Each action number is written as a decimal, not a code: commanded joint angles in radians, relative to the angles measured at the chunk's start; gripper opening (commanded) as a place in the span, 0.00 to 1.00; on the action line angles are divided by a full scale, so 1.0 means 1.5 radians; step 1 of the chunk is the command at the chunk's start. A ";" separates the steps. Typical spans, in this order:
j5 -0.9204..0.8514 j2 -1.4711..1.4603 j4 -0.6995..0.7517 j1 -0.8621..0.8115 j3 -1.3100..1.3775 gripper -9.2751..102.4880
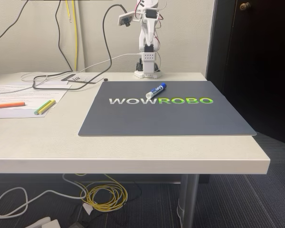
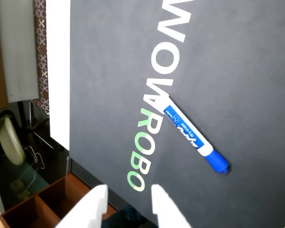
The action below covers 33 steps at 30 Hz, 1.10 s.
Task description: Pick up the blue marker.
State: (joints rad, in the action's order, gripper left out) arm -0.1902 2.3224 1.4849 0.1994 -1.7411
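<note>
Gripper (image 2: 128, 204) sat at the bottom edge of the wrist view, white fingers (image 2: 92, 206) spread with a gap between them, holding nothing. It hung above the back edge of the dark mat (image 2: 237, 61), well apart from the blue marker (image 2: 192, 137). Marker lay flat on the mat, up and to the right of the fingers in that view, white barrel end touching the "WOWROBO" lettering (image 2: 154, 90), blue cap pointing away to the lower right. Fixed view: arm (image 1: 149, 33) folded upright at the table's (image 1: 133, 152) back edge, marker (image 1: 156, 90) on the mat just in front of its base, above the lettering. Orange highlighter (image 1: 8, 104) and yellow-green pens (image 1: 44, 107) lay on papers (image 1: 23, 92) far left.
</note>
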 commanded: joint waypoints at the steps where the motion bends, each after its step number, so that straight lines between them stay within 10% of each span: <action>1: 0.039 0.044 -0.118 0.009 -0.082 0.19; 33: 0.078 0.260 -0.270 -0.016 -0.328 0.19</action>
State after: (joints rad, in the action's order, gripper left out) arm -0.0644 2.6875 1.0953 0.1641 -2.2273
